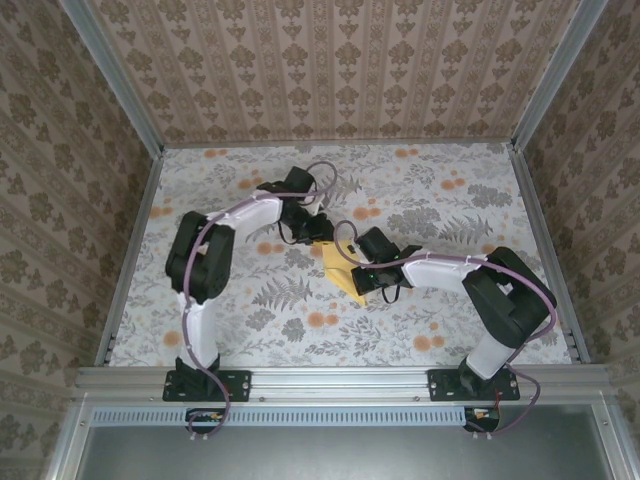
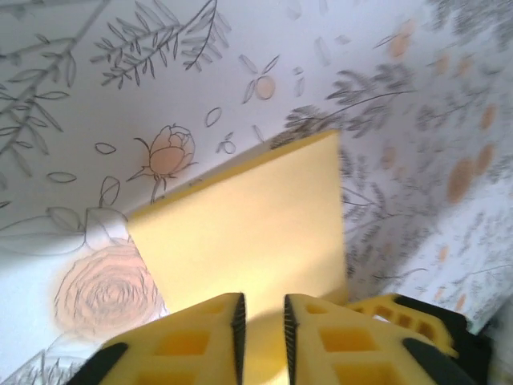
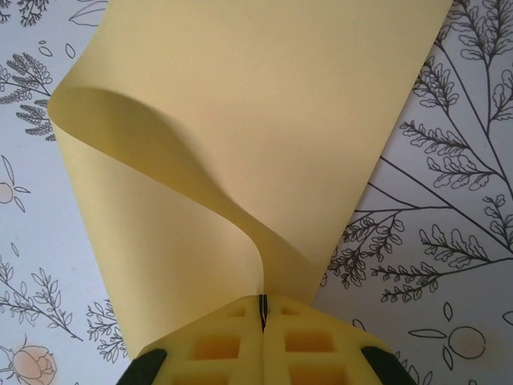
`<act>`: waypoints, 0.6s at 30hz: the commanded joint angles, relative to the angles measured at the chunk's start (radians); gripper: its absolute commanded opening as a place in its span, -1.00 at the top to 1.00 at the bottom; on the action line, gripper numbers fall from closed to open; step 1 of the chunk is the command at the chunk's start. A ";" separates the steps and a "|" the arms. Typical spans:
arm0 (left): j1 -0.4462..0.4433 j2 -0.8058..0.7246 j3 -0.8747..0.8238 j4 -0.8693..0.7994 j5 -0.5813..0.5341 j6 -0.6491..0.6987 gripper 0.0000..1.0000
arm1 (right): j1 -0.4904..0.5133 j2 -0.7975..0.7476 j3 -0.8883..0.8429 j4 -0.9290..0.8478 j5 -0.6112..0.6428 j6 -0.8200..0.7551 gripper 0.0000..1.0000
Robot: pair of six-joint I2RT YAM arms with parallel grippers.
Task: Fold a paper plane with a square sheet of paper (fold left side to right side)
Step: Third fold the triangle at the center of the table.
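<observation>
Yellow and matte, one square sheet of paper (image 3: 240,120) curls in a smooth loop at the middle of the flower-printed tabletop (image 1: 280,325). Of two foam-padded tools, the right tool (image 3: 262,317) pinches its edge, and the left tool (image 2: 262,337) stands slightly spread over it.

Top of the square sheet of paper (image 3: 240,96) beyond the right wrist view's edge.

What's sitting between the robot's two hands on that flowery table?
The yellow square sheet of paper, seen in the top view. The right hand pinches its curled edge; the left hand is at the other end, jaws slightly apart.
</observation>
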State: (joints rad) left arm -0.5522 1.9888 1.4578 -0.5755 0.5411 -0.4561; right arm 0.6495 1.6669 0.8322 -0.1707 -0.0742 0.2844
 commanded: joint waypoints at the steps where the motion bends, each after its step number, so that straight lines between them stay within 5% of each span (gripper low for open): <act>1: -0.009 -0.102 -0.108 0.040 0.034 -0.004 0.69 | -0.002 0.034 0.010 -0.067 -0.019 -0.020 1.00; 8: -0.079 -0.150 -0.289 0.226 0.172 -0.099 0.84 | -0.001 0.039 0.019 -0.081 -0.021 -0.029 1.00; 18: -0.126 -0.096 -0.337 0.286 0.152 -0.139 0.89 | 0.001 0.039 0.024 -0.090 -0.022 -0.030 1.00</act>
State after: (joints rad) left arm -0.6746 1.8759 1.1374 -0.3202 0.6827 -0.5762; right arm 0.6495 1.6760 0.8494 -0.1921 -0.0822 0.2649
